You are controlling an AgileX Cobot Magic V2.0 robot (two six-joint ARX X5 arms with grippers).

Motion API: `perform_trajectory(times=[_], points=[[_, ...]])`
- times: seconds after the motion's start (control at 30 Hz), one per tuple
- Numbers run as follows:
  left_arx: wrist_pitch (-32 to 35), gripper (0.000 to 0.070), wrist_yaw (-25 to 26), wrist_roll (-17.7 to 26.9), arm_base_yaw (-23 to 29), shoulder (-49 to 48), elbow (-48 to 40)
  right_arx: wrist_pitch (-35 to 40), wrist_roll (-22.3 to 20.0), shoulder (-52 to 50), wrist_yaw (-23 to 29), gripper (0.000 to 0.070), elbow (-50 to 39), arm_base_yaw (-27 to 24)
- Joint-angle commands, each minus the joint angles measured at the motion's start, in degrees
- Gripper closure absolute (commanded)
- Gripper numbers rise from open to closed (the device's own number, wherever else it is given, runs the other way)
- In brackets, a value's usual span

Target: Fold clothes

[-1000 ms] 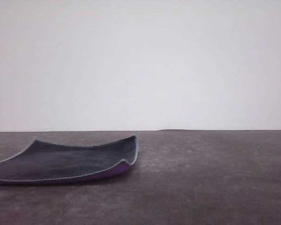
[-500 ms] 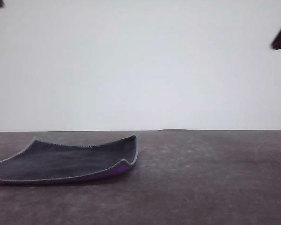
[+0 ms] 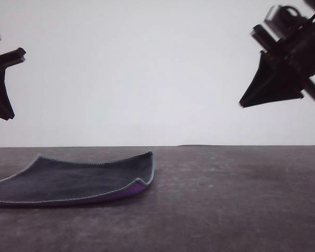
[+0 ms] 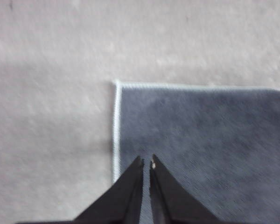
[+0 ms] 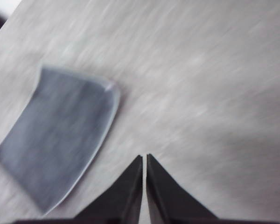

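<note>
The cloth point(image 3: 76, 179) lies on the left of the table point(image 3: 231, 205), dark grey face up, its right corner curled so a strip of purple shows beneath. The left gripper point(image 4: 146, 163) hangs above the cloth near a stitched corner, not touching it, its fingers nearly together with a thin slit between them. The right gripper point(image 5: 144, 157) hangs high over bare table to the right, well apart from the cloth, its fingers likewise pressed almost together and holding nothing.
</note>
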Motion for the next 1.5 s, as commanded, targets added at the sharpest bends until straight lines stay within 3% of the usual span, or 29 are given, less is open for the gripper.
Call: perform_trajectory(times=[0.0,0.17,0.23,0.27,0.33,0.4,0.6,0.73,0.9,1.2,1.47], points=[[0.3,0.0688,1.6,1.1,0.2,0.5,1.0,0.7,0.2,1.1,-0.5,0.0694,1.1,0.7],[0.1,0.0678,4.1,1.0,0.5,0.5,1.0,1.0,0.2,1.2,-0.6,0.0693,1.1,2.2],[-0.3,0.0615,4.1,1.0,0.5,0.5,1.0,1.0,0.2,1.2,-0.7,0.0660,1.1,2.4],[-0.7,0.0546,4.1,1.0,0.5,0.5,1.0,1.0,0.2,1.2,-0.8,0.0587,1.1,2.4],[-1.7,0.0369,4.1,1.0,0.5,0.5,1.0,1.0,0.2,1.2,-0.8,0.0334,1.1,2.4],[-2.6,0.0289,4.1,1.0,0.6,0.5,1.0,1.0,0.2,1.2,-0.8,0.0191,1.1,2.4],[-2.8,0.0301,4.0,0.6,0.8,0.5,1.0,1.3,0.2,1.2,-0.7,0.0185,1.1,2.7],[-1.6,0.0301,4.6,-0.4,3.5,1.6,1.0,3.1,0.9,2.6,-0.8,0.0185,1.1,3.7],[0.3,0.0301,12.0,-0.5,8.4,7.4,2.3,7.3,3.4,8.4,-2.3,0.0185,2.8,5.3],[0.0,0.0301,20.6,-0.5,11.0,23.6,12.1,9.1,7.1,24.5,-5.3,0.0186,16.7,8.9],[-4.6,0.0301,22.0,1.4,10.8,35.0,21.6,9.1,10.7,36.2,-5.6,0.0191,27.4,12.1]])
